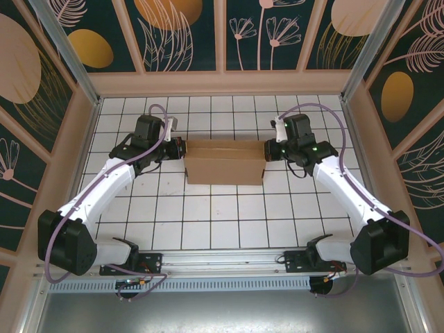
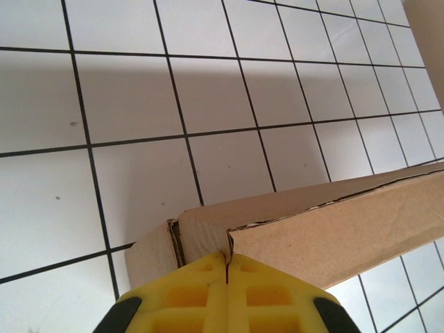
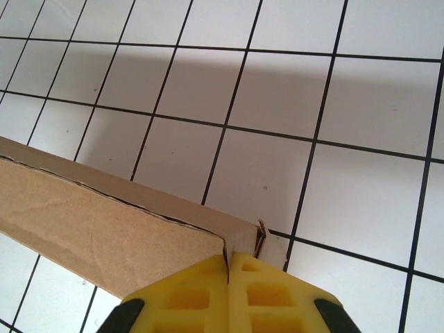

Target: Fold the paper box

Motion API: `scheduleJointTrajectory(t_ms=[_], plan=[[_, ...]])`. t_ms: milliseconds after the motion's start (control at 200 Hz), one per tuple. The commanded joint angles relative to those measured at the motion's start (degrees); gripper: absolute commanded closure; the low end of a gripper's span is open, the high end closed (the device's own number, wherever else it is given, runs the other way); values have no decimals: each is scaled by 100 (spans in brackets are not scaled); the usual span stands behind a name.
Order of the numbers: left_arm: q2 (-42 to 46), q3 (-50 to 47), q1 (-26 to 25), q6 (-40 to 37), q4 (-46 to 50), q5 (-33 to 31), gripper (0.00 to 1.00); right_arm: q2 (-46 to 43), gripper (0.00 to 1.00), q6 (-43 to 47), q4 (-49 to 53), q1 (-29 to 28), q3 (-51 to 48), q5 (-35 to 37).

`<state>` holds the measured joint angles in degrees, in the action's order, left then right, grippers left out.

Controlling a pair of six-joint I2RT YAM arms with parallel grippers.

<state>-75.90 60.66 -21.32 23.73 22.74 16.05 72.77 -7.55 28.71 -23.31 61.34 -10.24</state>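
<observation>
paper box [image 1: 224, 163], plain brown cardboard folded into an open, long box shape with raised walls, is held up above the white tiled table [image 1: 208, 215] toward its far side, long edge running left to right between the two arms. left tool [image 1: 182, 149] sits at the box's left end, right tool [image 1: 267, 150] at its right end. seen from each wrist, the yellow fingers [image 2: 187, 295] are pressed together, only a thin seam between them, with their tips at the box's end corner.
</observation>
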Motion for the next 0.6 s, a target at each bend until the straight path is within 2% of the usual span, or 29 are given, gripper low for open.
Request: scheduleJointTrajectory(t_ms=[0, 160, 591], plan=[[9, -102, -135, -274, 224, 48, 100, -199, 100, 214, -366, -264, -142, -392], [108, -158, -135, -477, 327, -278, 100, -271, 100, 307, -411, -262, -222, -262], [272, -448, -135, -592, 175, -632, 100, -406, 100, 391, -517, -299, -396, -110]])
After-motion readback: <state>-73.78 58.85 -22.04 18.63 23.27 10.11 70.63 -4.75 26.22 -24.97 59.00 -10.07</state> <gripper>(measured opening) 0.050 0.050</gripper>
